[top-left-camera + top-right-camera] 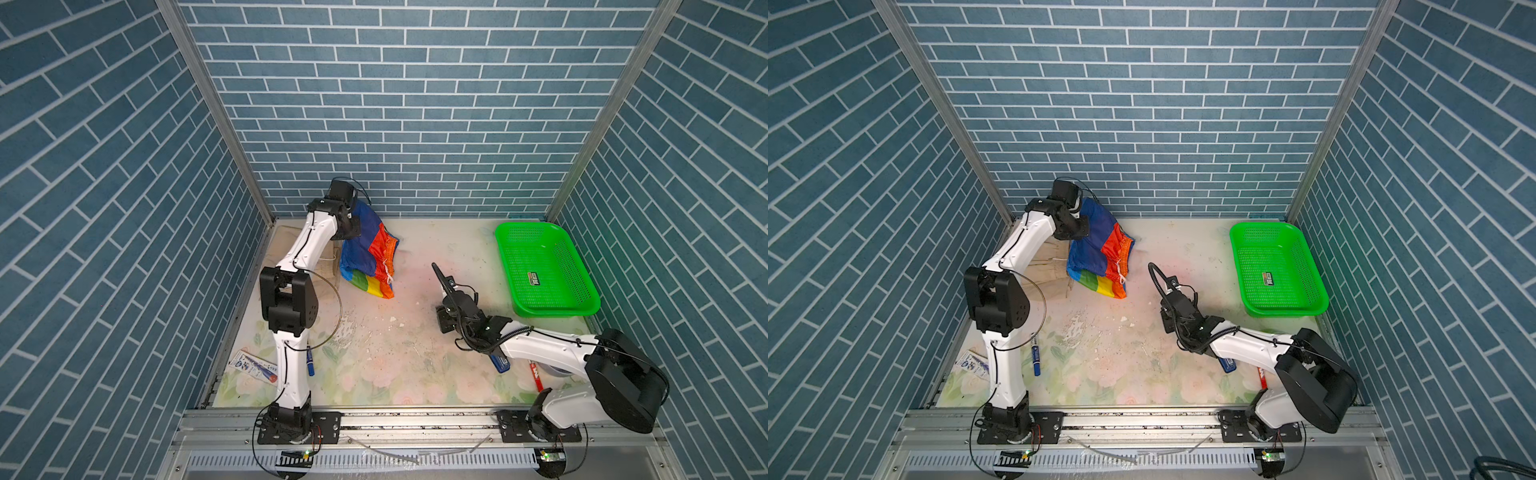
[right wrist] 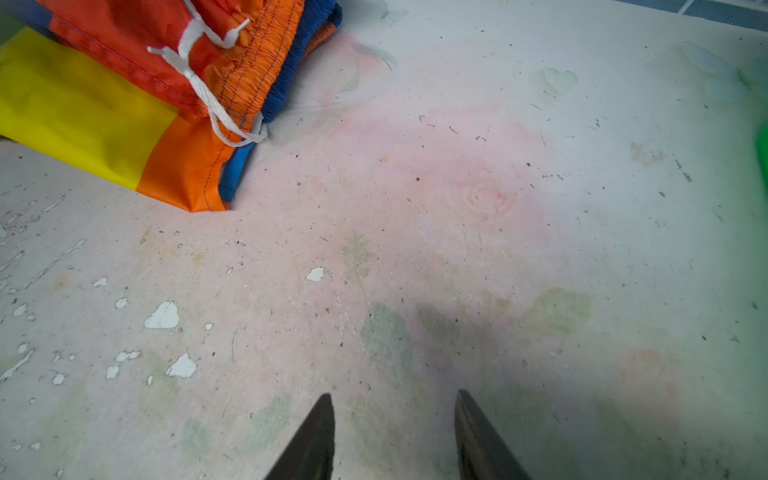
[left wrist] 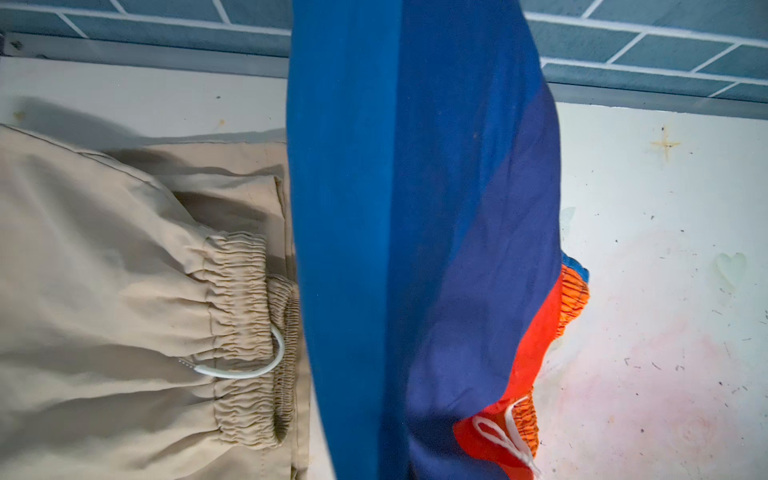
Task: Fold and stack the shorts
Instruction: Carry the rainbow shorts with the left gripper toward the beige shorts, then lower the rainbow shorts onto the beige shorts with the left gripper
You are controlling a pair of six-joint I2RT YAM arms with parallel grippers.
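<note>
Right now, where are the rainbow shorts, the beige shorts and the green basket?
rainbow shorts (image 1: 359,245): in a top view, on the blue panel.
beige shorts (image 3: 239,291): in the left wrist view, on the gathered waistband.
green basket (image 1: 557,311): in a top view, on the near wall.

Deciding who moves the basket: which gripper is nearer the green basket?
Right. The right gripper hovers open near the basket; the left gripper grips the rainbow shorts far beyond it.

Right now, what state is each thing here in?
rainbow shorts, hanging by one end, lower end on table
beige shorts, lying on table
green basket, upright, empty
left gripper, shut on rainbow shorts
right gripper, open, holding nothing
</note>
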